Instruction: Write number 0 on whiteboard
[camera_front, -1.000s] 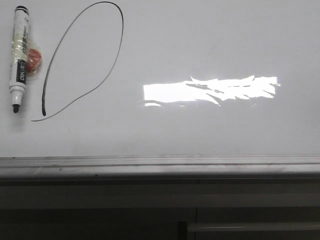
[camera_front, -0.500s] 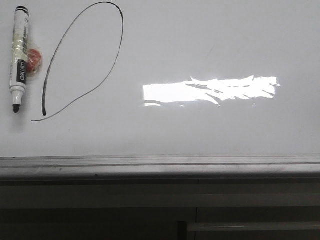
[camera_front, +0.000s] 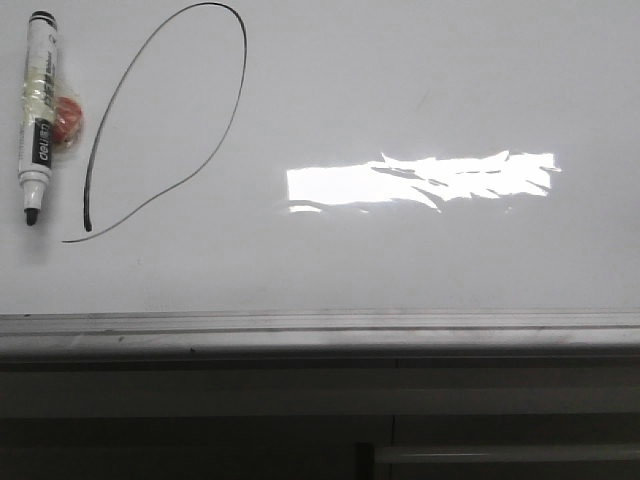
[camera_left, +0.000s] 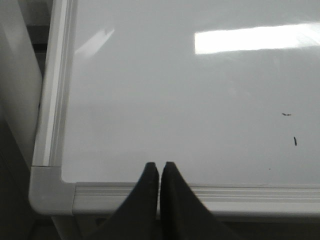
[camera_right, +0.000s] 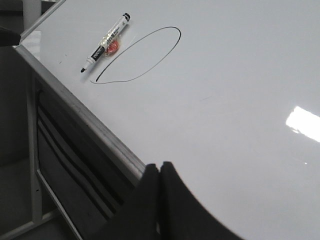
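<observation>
A: Where's the drawing?
B: The whiteboard (camera_front: 420, 90) carries the number 0 (camera_front: 165, 120) near its far left (loop not quite closed), with the marker (camera_front: 38, 115) lying uncapped just beside it.
A: And the grippers?
B: The left gripper (camera_left: 159, 167) and the right gripper (camera_right: 159, 167) both have fingers pressed together, holding nothing.

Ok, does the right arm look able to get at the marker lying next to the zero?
Probably yes. The marker lies uncapped and in the open on the whiteboard, and nothing stands between it and the right gripper, which is shut and empty.
</observation>
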